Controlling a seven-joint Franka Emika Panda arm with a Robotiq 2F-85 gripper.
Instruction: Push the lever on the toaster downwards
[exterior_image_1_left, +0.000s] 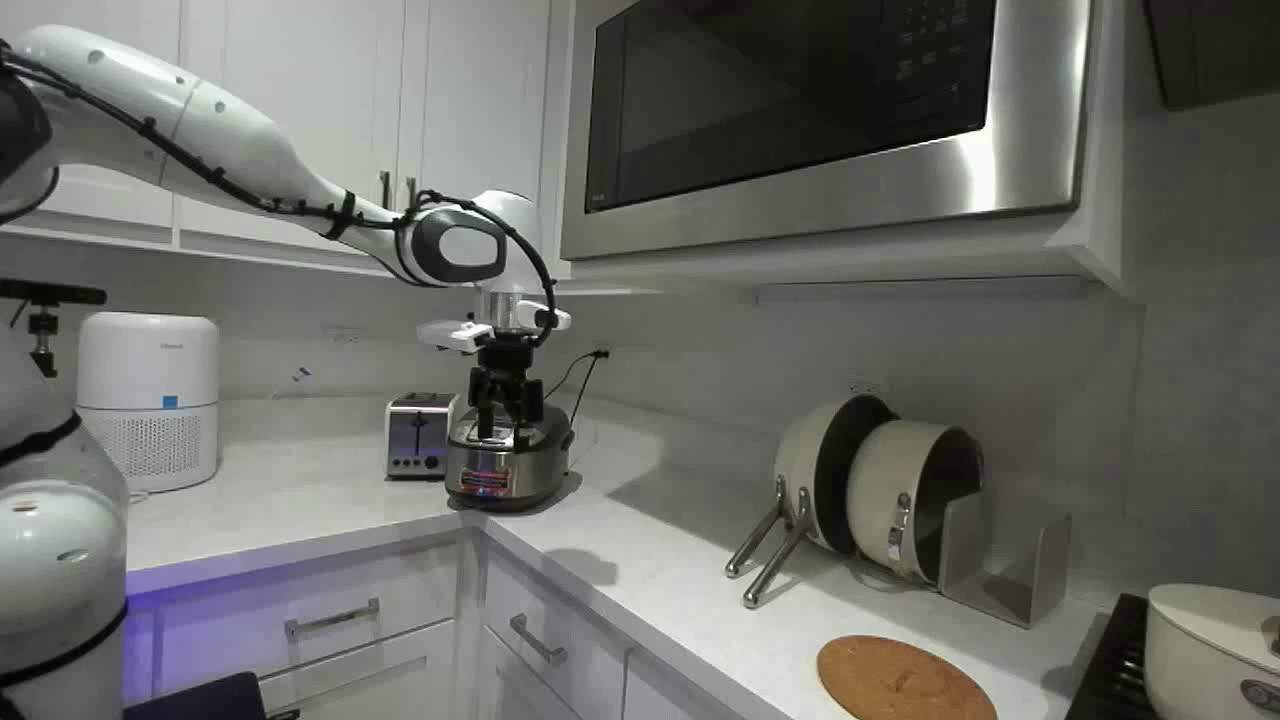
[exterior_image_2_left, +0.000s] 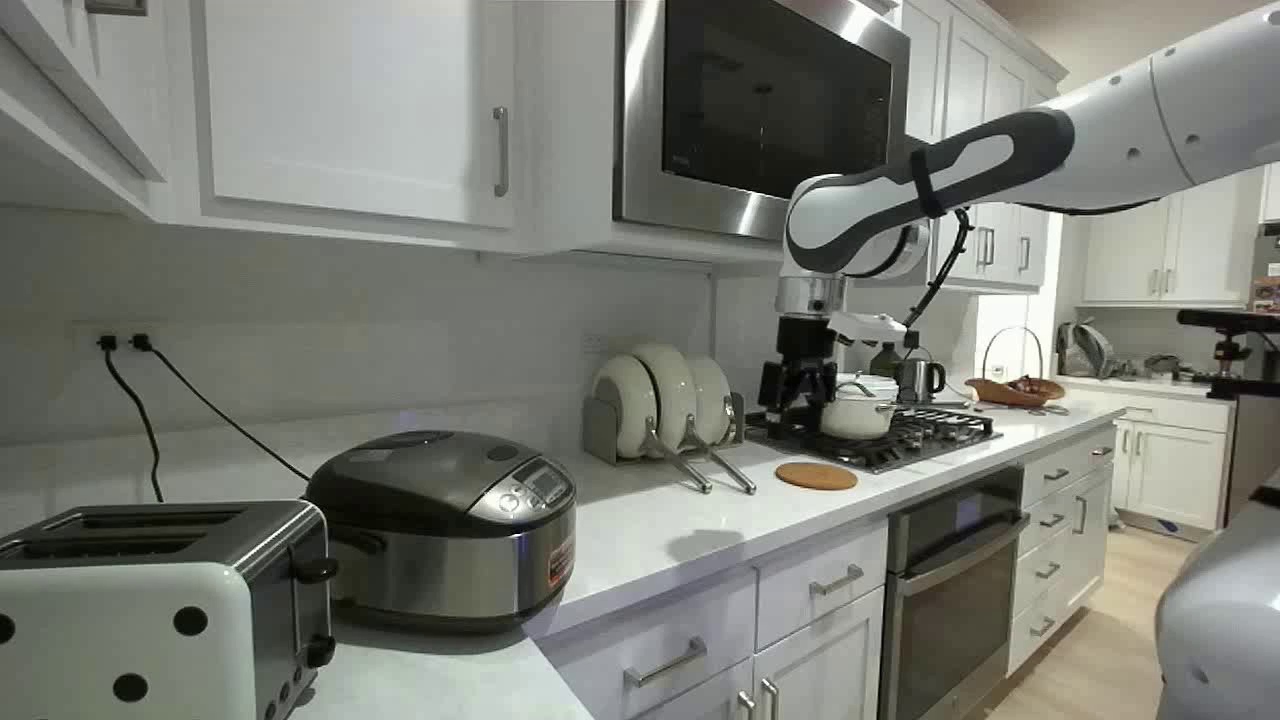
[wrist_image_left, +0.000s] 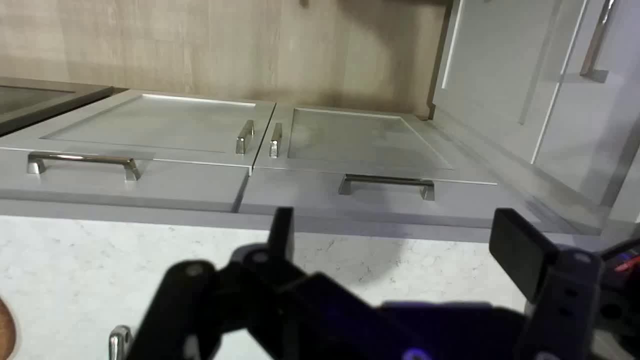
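Note:
The toaster (exterior_image_1_left: 401, 437) stands on the counter in the back corner; it also shows large in an exterior view (exterior_image_2_left: 130, 630), with a white dotted side and a dark end. Its black lever (exterior_image_2_left: 317, 570) sits high in the slot on that end, above a round knob. My gripper (exterior_image_1_left: 505, 438) points down over the counter and is apart from the toaster. In an exterior view the gripper (exterior_image_2_left: 797, 415) hangs well beyond the rice cooker. In the wrist view the gripper (wrist_image_left: 394, 220) is open with nothing between its fingers. The toaster is out of the wrist view.
A steel rice cooker (exterior_image_2_left: 430, 560) stands right beside the toaster. Pans (exterior_image_1_left: 900, 490) stand in a rack along the wall, with a cork mat (exterior_image_1_left: 900, 680) and a pot (exterior_image_1_left: 1215, 640) nearby. The microwave (exterior_image_1_left: 830, 130) hangs above. A white air purifier (exterior_image_1_left: 150, 400) stands near the arm base.

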